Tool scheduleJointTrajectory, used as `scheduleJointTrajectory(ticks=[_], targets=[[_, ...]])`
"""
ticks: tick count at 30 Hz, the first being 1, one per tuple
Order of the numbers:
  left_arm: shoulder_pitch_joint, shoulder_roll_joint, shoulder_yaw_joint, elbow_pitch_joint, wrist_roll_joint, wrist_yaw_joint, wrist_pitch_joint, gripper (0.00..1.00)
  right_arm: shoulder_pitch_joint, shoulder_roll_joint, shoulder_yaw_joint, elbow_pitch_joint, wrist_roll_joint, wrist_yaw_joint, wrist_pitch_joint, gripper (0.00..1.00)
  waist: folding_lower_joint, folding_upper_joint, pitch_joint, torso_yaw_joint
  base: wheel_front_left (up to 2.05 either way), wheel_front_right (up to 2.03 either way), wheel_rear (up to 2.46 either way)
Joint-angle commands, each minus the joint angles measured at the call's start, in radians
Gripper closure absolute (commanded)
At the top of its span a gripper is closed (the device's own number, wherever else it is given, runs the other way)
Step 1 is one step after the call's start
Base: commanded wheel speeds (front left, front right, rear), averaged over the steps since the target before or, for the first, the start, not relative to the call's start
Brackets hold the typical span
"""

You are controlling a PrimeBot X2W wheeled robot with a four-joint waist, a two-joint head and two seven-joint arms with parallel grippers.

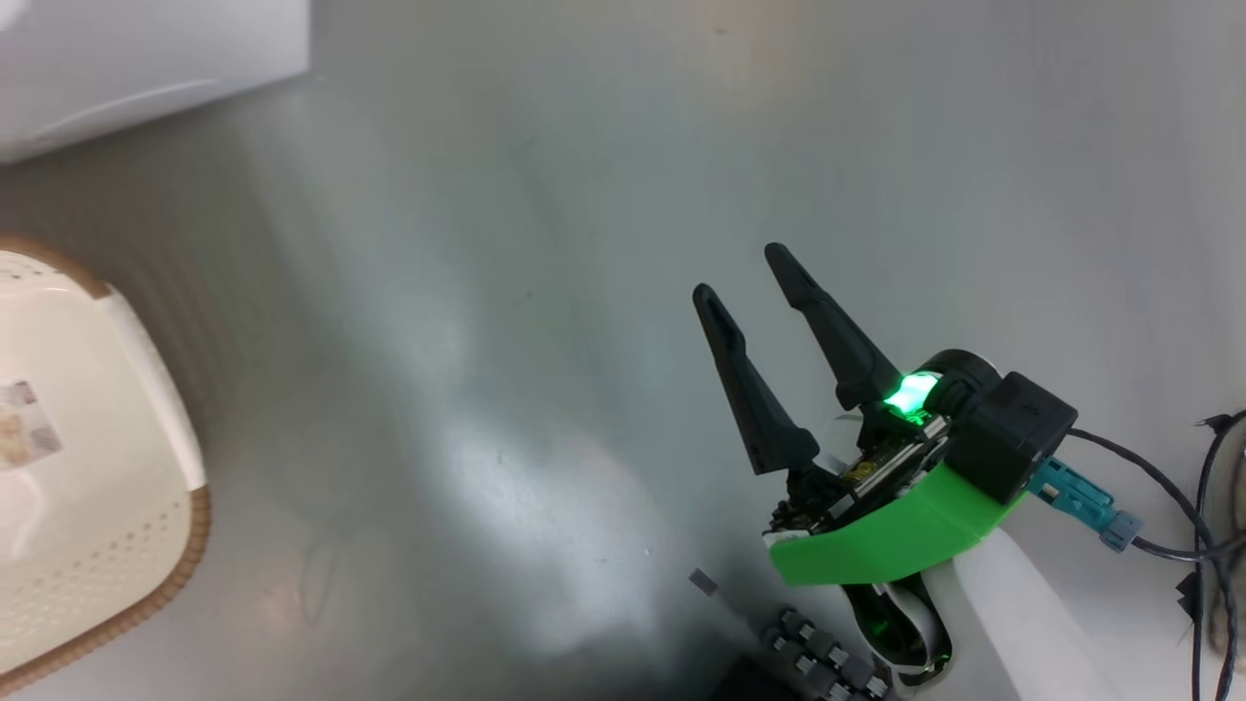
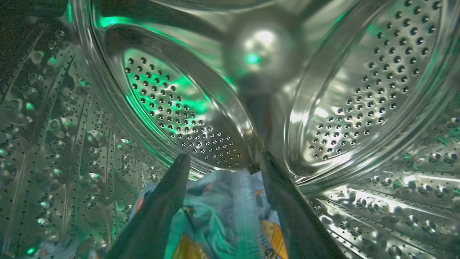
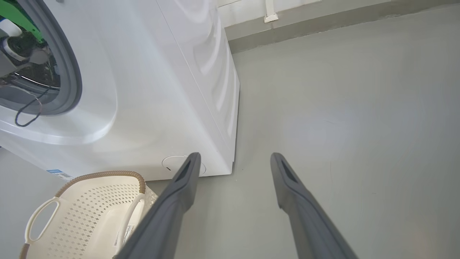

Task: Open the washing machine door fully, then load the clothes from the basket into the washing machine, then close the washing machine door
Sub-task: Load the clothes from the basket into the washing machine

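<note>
1. Basket (image 1: 146,487) at nine o'clock in the head view; right gripper (image 1: 740,273) at four o'clock, fingers wide, empty.
2. Left wrist: left gripper (image 2: 225,157) spread wide inside the drum (image 2: 359,90), clothes (image 2: 215,216) between its fingers at six o'clock.
3. Right wrist: washing machine (image 3: 161,90) at ten o'clock, basket at seven.

My right gripper (image 1: 740,273) hangs with fingers spread wide, pale forearm (image 1: 1012,604) behind it; my left gripper (image 2: 224,158) has its fingers parted as well
</note>
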Motion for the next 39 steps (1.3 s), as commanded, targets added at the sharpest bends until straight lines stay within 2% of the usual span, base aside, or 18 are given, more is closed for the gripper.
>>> scheduleJointTrajectory(ticks=[1,12,19,25,28,39], targets=[[0.036,0.033,-0.004,-0.006,0.003,-0.012,-0.007,0.00,0.023,-0.001,0.005,-0.014,-0.016,0.003,-0.007,0.00,0.0000,0.0000,-0.033,0.028,0.00,0.00,0.00],[0.210,-0.050,0.010,0.043,-0.074,-0.054,-0.092,0.00,0.053,-0.001,-0.043,0.017,-0.070,0.003,-0.007,0.00,0.0000,0.0000,-0.155,0.110,0.00,0.00,0.00],[0.323,-0.064,0.001,-0.019,-0.074,-0.037,-0.122,0.00,0.070,-0.001,-0.068,0.026,-0.094,0.003,-0.007,0.00,0.0000,0.0000,-0.214,0.150,0.00,0.00,0.00],[0.483,-0.084,0.016,-0.134,-0.099,-0.017,-0.141,0.00,0.088,-0.001,-0.099,0.033,-0.114,0.003,-0.007,0.00,0.0000,0.0000,-0.265,0.192,0.00,0.00,0.00],[0.589,-0.099,0.027,-0.227,-0.105,0.007,-0.148,0.00,0.098,-0.001,-0.118,0.036,-0.130,0.003,-0.007,0.00,0.0000,0.0000,-0.291,0.215,0.00,0.00,0.00],[1.102,-0.177,0.076,-0.694,-0.024,0.165,-0.153,0.00,0.158,-0.001,-0.192,0.045,-0.196,0.003,-0.007,0.00,0.0000,0.0000,-0.419,0.295,0.00,0.00,0.00]])
